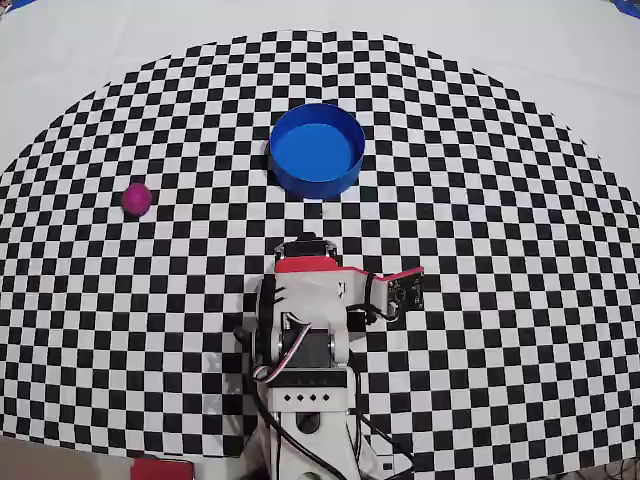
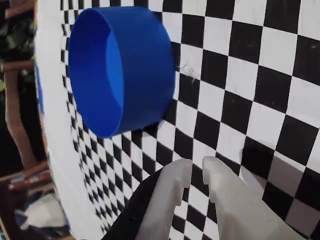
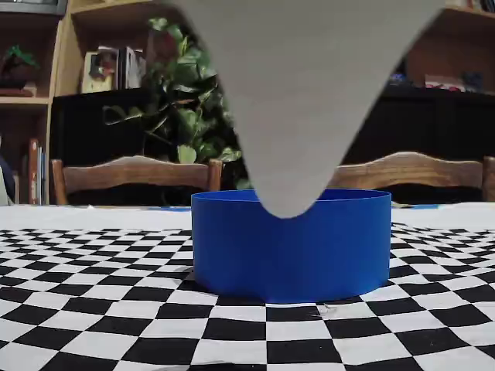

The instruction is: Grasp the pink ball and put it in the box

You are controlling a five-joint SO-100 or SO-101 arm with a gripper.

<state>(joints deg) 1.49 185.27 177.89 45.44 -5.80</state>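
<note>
Ball sits well left of my pincer in the overhead view, box dead ahead; my jaws look nearly closed, empty.

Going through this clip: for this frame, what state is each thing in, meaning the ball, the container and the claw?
pink ball: loose on the checkered mat, left of the arm in the overhead view, untouched.
box: upright, open-topped, empty; the ball is not in it.
claw: empty, fingertips nearly together with a narrow gap, pointed toward the box in the wrist view.
</note>
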